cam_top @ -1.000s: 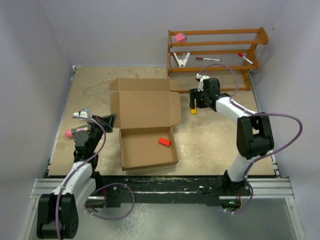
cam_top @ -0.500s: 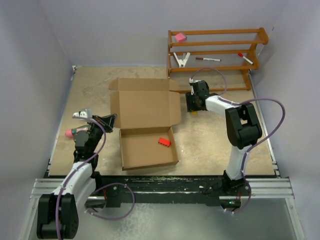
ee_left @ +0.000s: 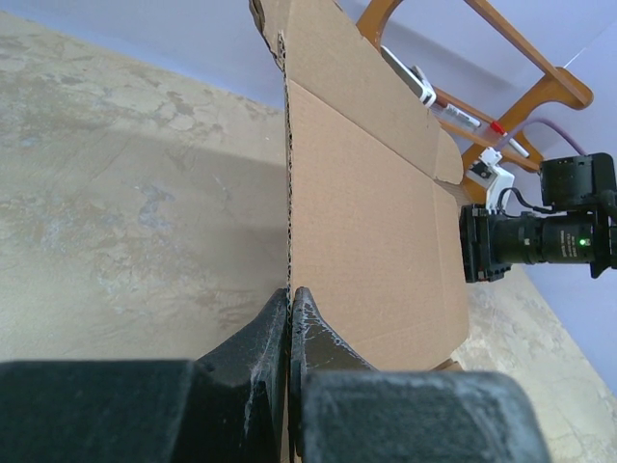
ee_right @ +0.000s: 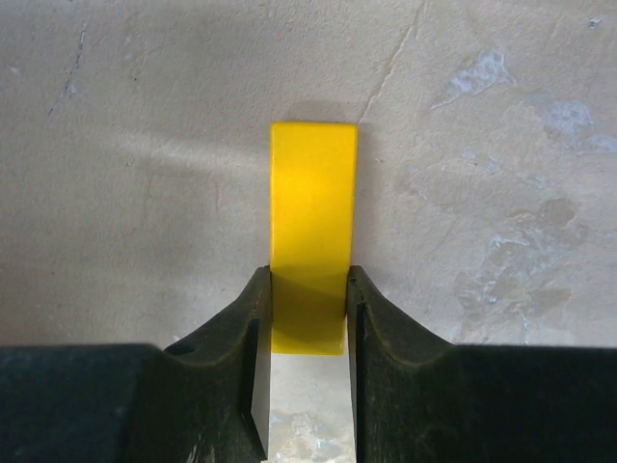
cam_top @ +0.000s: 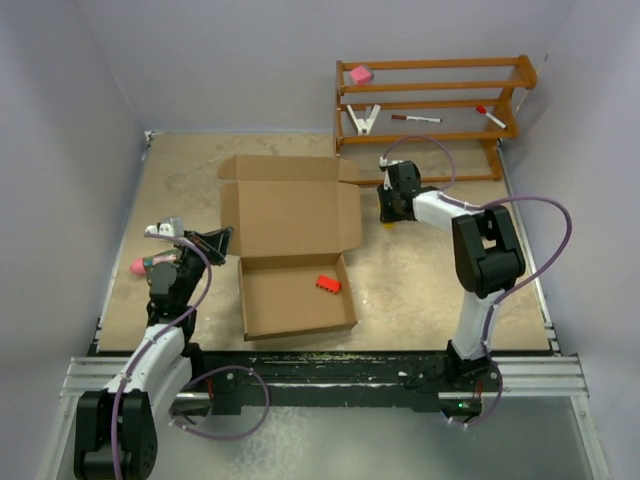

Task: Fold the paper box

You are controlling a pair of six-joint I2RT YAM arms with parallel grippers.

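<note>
While our left tool (ee_left: 290, 297) clamps the paper box (cam_top: 290, 212), our right tool (ee_right: 307, 282) grips a yellow block (ee_right: 311, 193), which we judge needs lifting inside next.

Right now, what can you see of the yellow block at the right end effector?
The yellow block is a small, smooth, plain rectangular piece, plastic by its look. It lies flat on the beige table. The right end effector straddles its near end, fingers against both long sides; nothing else touches it.
</note>
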